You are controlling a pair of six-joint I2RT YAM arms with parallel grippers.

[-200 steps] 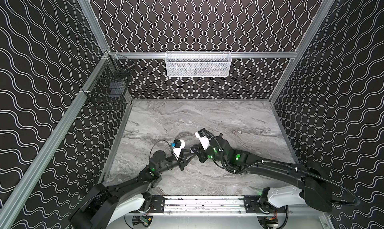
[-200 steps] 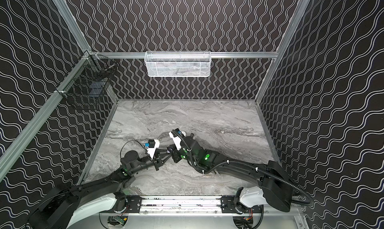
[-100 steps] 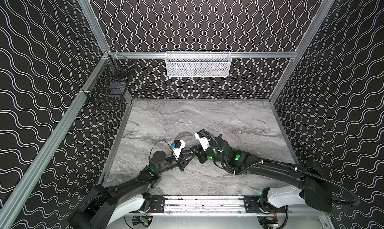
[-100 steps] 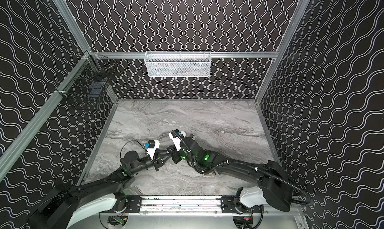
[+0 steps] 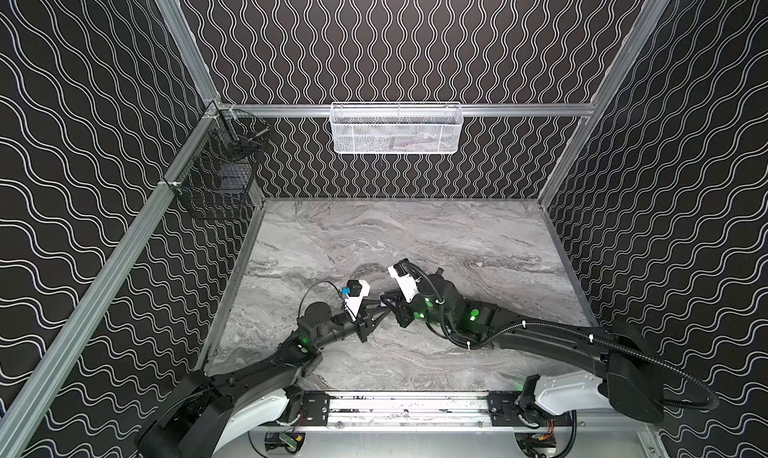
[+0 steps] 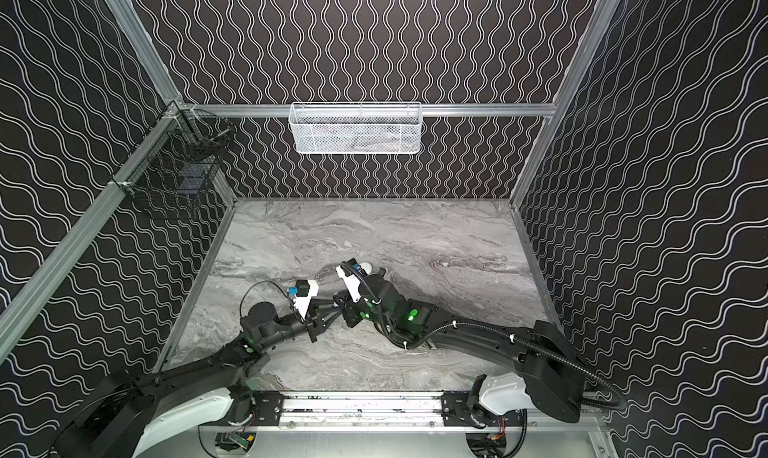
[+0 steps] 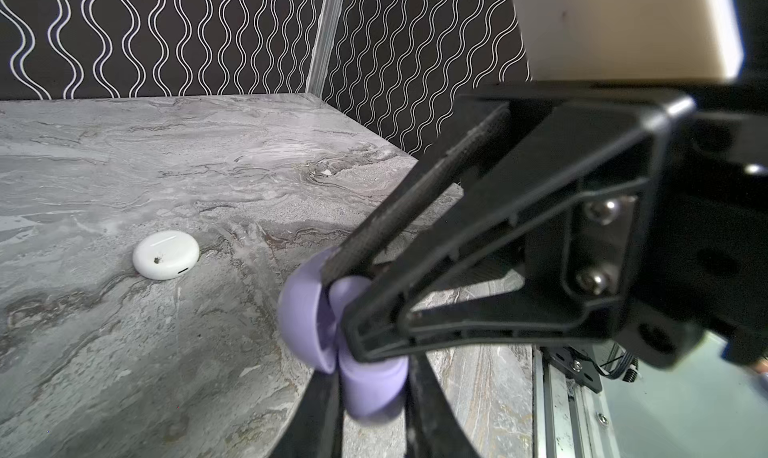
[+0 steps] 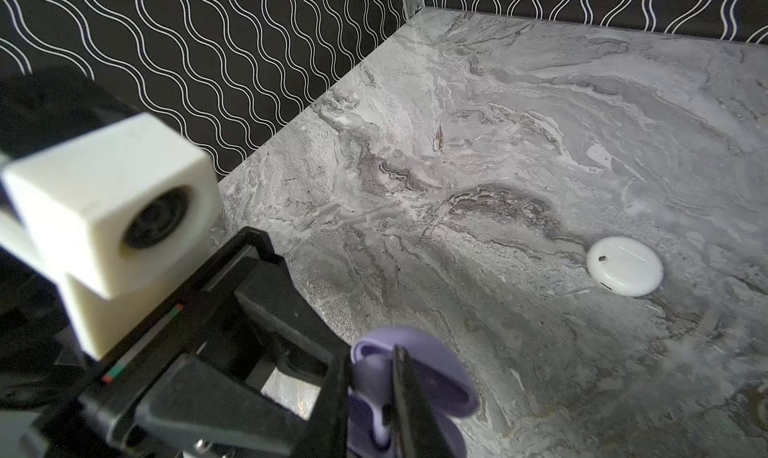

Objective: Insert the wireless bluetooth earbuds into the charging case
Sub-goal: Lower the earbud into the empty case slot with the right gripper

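A lavender charging case (image 7: 374, 397) hangs just above the marble table, held by my left gripper at the middle front. My left gripper (image 7: 372, 379) is shut on its base. Its lid (image 7: 301, 314) stands open, with my right gripper (image 8: 399, 393) holding a lavender earbud at the case. In both top views the two grippers meet tip to tip, left gripper (image 5: 382, 307) and right gripper (image 5: 392, 304), and hide the case. A second, white charging case (image 7: 165, 254) lies closed on the table behind them (image 8: 624, 265). The other earbud is hidden or out of view.
A white mesh basket (image 5: 397, 129) hangs on the back wall and a black wire basket (image 5: 216, 173) on the left wall. Patterned walls enclose the table (image 5: 415, 235) on three sides. A metal rail (image 5: 407, 406) runs along the front edge.
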